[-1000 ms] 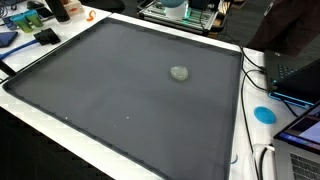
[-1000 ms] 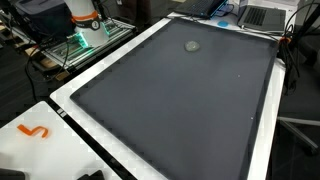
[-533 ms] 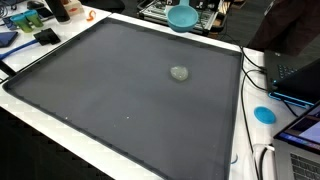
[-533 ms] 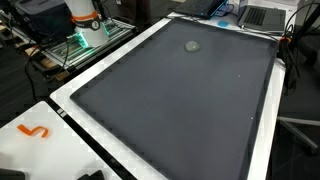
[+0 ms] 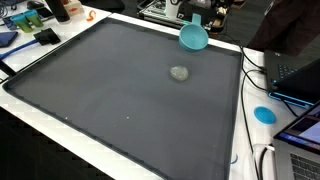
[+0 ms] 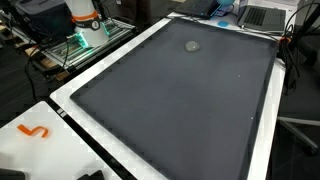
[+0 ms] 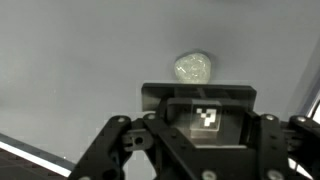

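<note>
Gripper [image 5: 196, 18] is over the far edge of the dark mat [image 5: 110, 95], in front of the cluttered bench. Teal bowl [image 5: 193, 38] hangs right under it, tilted with its opening toward the camera, clear of the surface and overlapping the mat's far rim. I can't tell how the fingers stand. In that exterior view the bowl and the dark gripper body cover the tips. In the wrist view I only get the finger linkages along the bottom of frame, spread to either side of a dark block carrying a black-and-white marker [image 7: 205, 115]. The tips aren't resolvable there and the bowl doesn't show in that view. So the bowl looks carried, but I can't confirm the clamp itself. Nearest thing on the mat is a small grey lump [image 5: 179, 73], lying flat, nearer the camera than the bowl and apart from it. In the wrist view the lump [image 7: 193, 68] sits just beyond the marker block. In an exterior view it lies toward the far end of the mat [image 6: 192, 46], well in from the edges. Off the mat, a blue disc [image 5: 264, 114] lies on the white table [image 5: 243, 150] beside the mat's side edge, with cables just past it. An orange hook-shaped piece [image 6: 35, 131] lies on the white corner nearest that camera.
</note>
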Action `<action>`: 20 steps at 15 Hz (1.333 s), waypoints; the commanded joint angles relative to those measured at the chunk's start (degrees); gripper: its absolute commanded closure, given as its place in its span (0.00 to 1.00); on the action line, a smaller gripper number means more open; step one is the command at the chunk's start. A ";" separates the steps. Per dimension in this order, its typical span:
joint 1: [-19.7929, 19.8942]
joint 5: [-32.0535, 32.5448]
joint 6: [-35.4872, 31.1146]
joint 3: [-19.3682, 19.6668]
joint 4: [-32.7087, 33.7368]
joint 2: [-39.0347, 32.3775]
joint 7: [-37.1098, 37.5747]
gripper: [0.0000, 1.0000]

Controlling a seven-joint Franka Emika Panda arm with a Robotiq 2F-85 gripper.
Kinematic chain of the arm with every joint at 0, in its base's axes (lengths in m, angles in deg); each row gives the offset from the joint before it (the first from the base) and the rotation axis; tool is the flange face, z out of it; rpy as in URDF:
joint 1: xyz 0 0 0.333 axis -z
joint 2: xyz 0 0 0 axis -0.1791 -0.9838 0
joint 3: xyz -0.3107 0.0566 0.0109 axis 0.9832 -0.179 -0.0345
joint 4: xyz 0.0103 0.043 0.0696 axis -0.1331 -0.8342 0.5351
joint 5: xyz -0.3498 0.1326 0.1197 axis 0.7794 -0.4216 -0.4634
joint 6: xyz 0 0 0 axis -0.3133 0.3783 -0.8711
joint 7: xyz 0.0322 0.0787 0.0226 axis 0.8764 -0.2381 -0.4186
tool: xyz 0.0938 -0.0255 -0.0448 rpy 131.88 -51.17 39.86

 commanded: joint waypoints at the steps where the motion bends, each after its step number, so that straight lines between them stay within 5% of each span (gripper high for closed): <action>1: -2.85 3.63 3.55 0.41 4.27 -3.77 4.13 0.69; 20: -9.83 10.82 2.22 2.06 9.38 -11.49 11.74 0.69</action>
